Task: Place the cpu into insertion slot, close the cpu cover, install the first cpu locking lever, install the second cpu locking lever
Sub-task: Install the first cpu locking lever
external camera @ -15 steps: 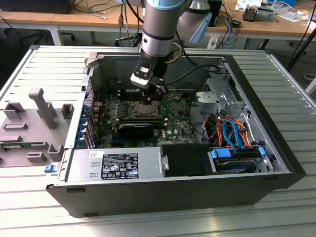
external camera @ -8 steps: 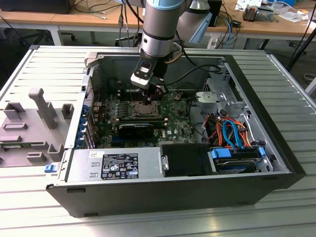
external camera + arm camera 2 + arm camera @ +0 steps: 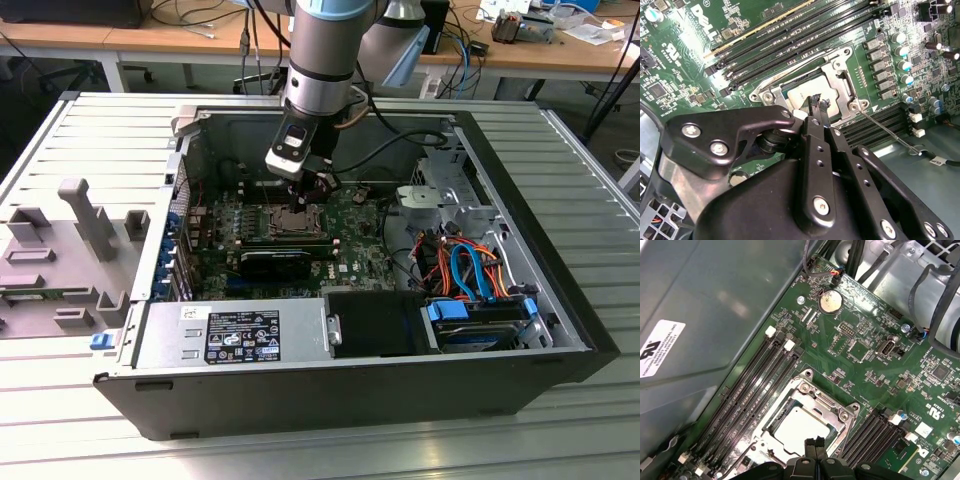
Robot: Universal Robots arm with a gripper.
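My gripper (image 3: 318,186) reaches down into the open computer case, just above the insertion slot (image 3: 296,220) on the green motherboard. In both wrist views the black fingertips (image 3: 820,103) are pressed together with nothing between them, hovering over one edge of the slot. The cpu (image 3: 801,429), a pale square, lies inside the slot. The cpu cover (image 3: 839,75), a silvery frame, lies flat around it, and the cpu shows through its cut-out (image 3: 826,401). A thin metal locking lever (image 3: 886,131) sticks out sideways from one corner of the socket.
Long black memory slots (image 3: 790,42) run beside the socket. A labelled silvery box (image 3: 262,336) sits at the case's near wall, a grey drive cage (image 3: 446,196) and orange and blue cables (image 3: 468,270) to the exterior view's right. A grey fixture tray (image 3: 70,250) lies outside.
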